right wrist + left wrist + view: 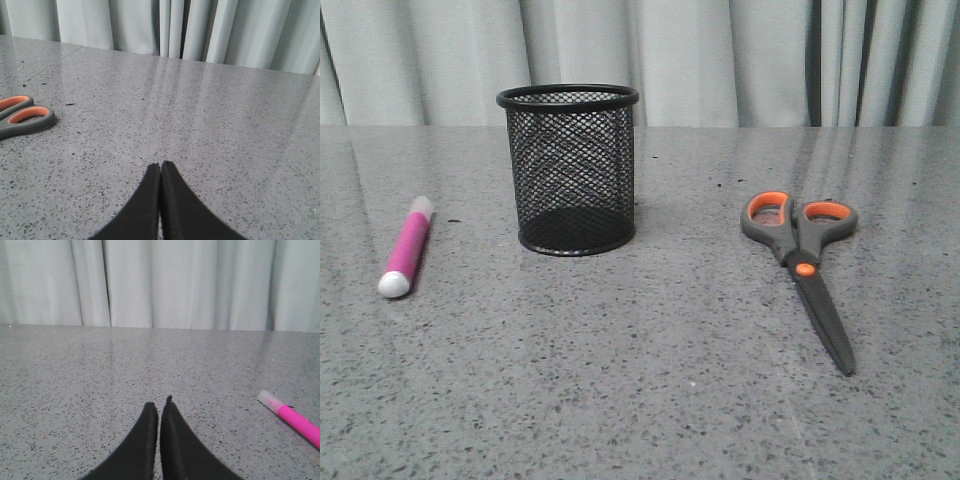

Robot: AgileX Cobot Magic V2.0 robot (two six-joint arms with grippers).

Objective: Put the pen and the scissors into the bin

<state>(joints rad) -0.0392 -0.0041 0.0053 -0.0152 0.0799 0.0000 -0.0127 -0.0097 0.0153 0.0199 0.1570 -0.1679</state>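
Note:
The black wire-mesh bin stands upright on the grey speckled table, left of centre. The pink pen lies flat to its left, white end toward me; its capped end also shows in the left wrist view. The scissors lie flat and closed to the bin's right, orange-lined loops away from me; the loops show in the right wrist view. My left gripper is shut and empty, low over the table, apart from the pen. My right gripper is shut and empty, apart from the scissors. Neither gripper shows in the front view.
A pale pleated curtain hangs behind the table's far edge. The grey speckled table stretches bare between the objects and toward me.

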